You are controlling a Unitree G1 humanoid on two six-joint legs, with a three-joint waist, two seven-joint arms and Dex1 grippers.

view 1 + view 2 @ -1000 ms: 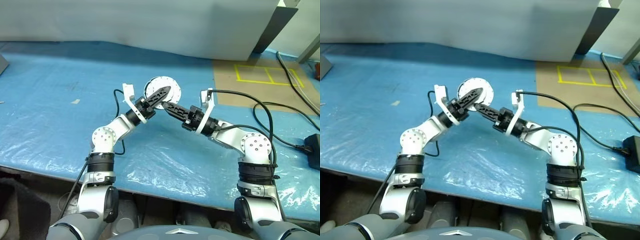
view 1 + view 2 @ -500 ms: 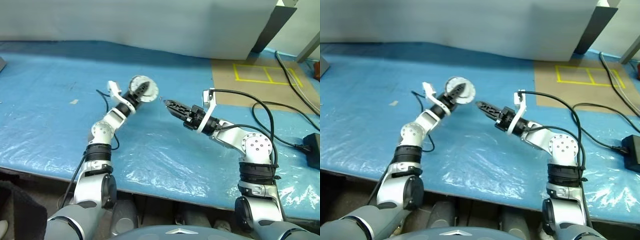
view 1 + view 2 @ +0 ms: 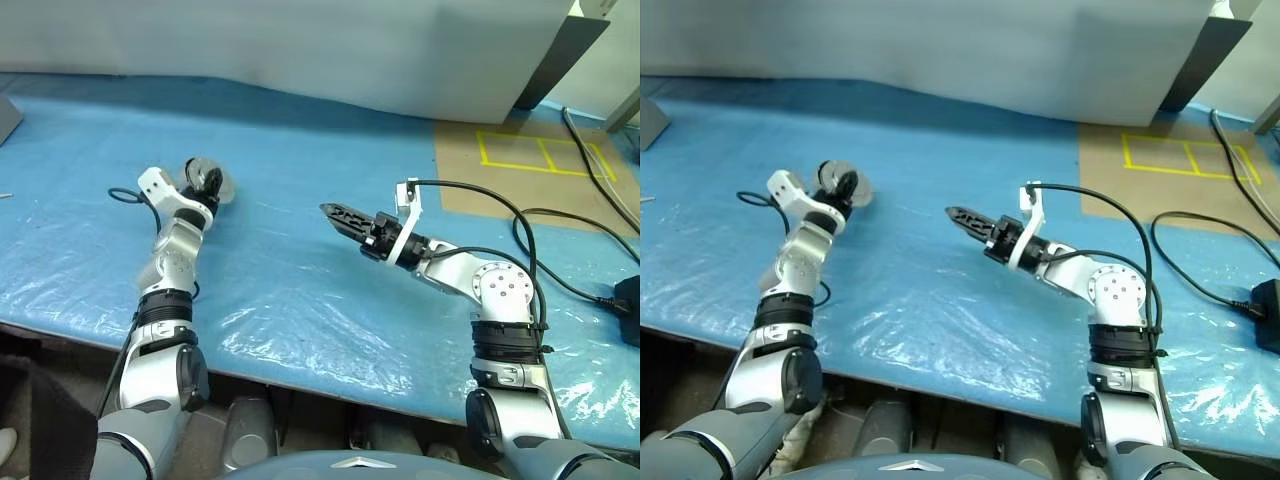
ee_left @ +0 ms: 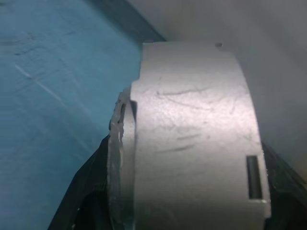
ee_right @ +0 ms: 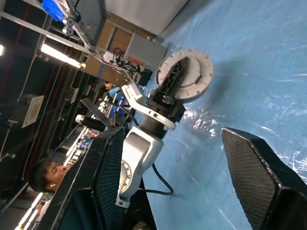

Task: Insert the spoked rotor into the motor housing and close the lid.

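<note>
Head views: The counter point(image 3: 300, 290) is covered in blue plastic sheeting, glossy and wrinkled, with a brown cardboard patch point(image 3: 520, 170) marked in yellow tape at 2 o'clock. A white panel point(image 3: 300, 50) stands along the far edge, at 12 o'clock. The left gripper point(image 3: 205, 182) is at 10 o'clock, its fingers closed on a round silver-grey metal assembly, the motor housing point(image 3: 219, 187) with the lid point(image 3: 828, 171) against it, held on edge above the sheeting. Which face points where is hard to make out here. The right gripper point(image 3: 340, 216) sits near centre, pointing toward 10 o'clock, well apart from the assembly and holding nothing. Black cables point(image 3: 560, 250) trail off at 3 o'clock.

Left wrist view: The housing point(image 4: 192, 139) appears side-on as a dull cast-metal drum wall, scratched, with a small rectangular slot. A thin notched rim, the lid point(image 4: 116, 143), lies flush against one end. The black fingers point(image 4: 84, 191) are cut off at both lower corners, clamping the assembly across its two faces. The interior and the spoked rotor are hidden.

Right wrist view: The right fingers point(image 5: 254, 177), black with a dimpled texture, stand wide apart and empty. Between them, far off, the left gripper point(image 5: 175, 79) clamps the disc face of the lid point(image 5: 196, 74), pale with a notched rim. A person point(image 5: 43, 175) is in the dim background.
</note>
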